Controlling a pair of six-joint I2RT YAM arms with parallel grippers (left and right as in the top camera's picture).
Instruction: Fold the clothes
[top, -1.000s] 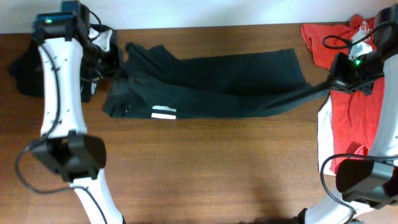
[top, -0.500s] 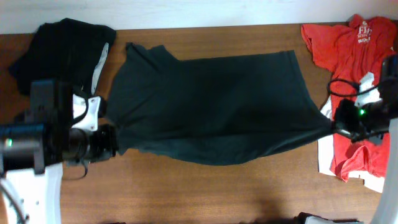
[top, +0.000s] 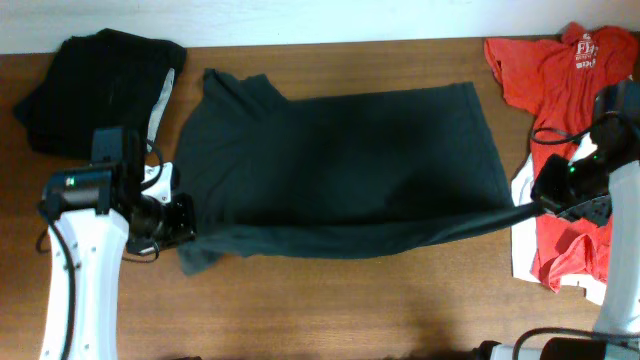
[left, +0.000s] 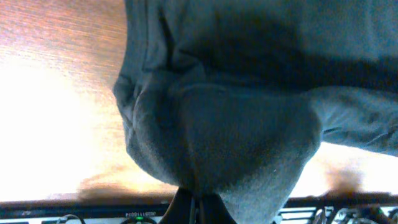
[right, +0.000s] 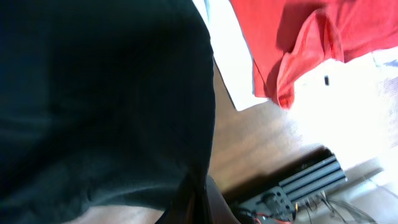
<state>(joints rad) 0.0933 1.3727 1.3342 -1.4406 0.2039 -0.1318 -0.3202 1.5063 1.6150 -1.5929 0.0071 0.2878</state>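
garment (top: 340, 170): I saw the dark green-black piece spread over the middle of the table (top: 350, 310), its long axis running from 9 to 3 o'clock. No lettering showed on the side facing up.
garment, 6 o'clock edge: it was gathered into a narrow, taut band that ran from one gripper to the other. The cloth toward 12 o'clock lay flat.
left gripper (top: 180, 222): it sat at the garment's 8 o'clock corner, clamped on a bunch of the fabric. On my left wrist feed the cloth narrowed into the fingers (left: 186, 204) at the bottom of the frame.
right gripper (top: 535, 205): it sat at the garment's 4 o'clock corner, likewise closed on the fabric. My right wrist feed showed the dark cloth pinched at the fingers (right: 214, 202), with bare wood beside it.
red T-shirt (top: 560, 60): it lay rumpled along the 3 o'clock side of the table, from the 2 o'clock corner down, partly under the right arm and apart from the garment's flat part.
white piece (top: 520, 235): it lay at 4 o'clock, touching the red T-shirt's edge and partly covered by it.
black pile (top: 95, 80): it was heaped at the 10 o'clock corner, with a pale strip on its 3 o'clock side, near the garment's sleeve. I could not tell whether they touched.
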